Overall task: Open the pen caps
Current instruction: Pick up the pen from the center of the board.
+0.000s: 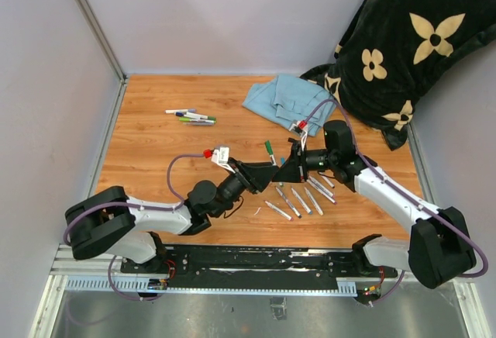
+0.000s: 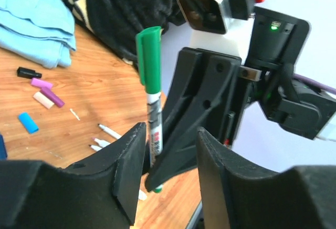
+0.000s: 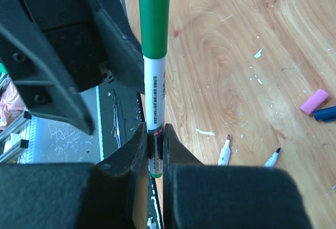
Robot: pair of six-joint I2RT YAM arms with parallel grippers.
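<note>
A white marker point(image 3: 156, 92) with a green pen cap point(image 2: 149, 55) stands upright in the air between both arms. My right gripper point(image 3: 156, 141) is shut on its lower barrel, below the cap point(image 3: 155, 13). My left gripper point(image 2: 169, 147) faces it with the jaws apart; the barrel point(image 2: 154, 121) runs beside the left finger and is not pinched. From above, the marker point(image 1: 269, 152) rises over the spot where the left gripper point(image 1: 265, 174) and right gripper point(image 1: 287, 171) meet. Loose caps lie on the wood: black point(image 2: 29, 72), purple point(image 2: 42, 83), blue point(image 2: 28, 122), pink point(image 3: 314, 101).
Several uncapped markers point(image 1: 301, 198) lie under and in front of the right arm. Capped markers point(image 1: 190, 116) rest at the back left. A folded blue cloth point(image 1: 285, 99) and a black flowered cushion point(image 1: 411, 43) fill the back right. Grey walls enclose the wooden table point(image 1: 155, 152).
</note>
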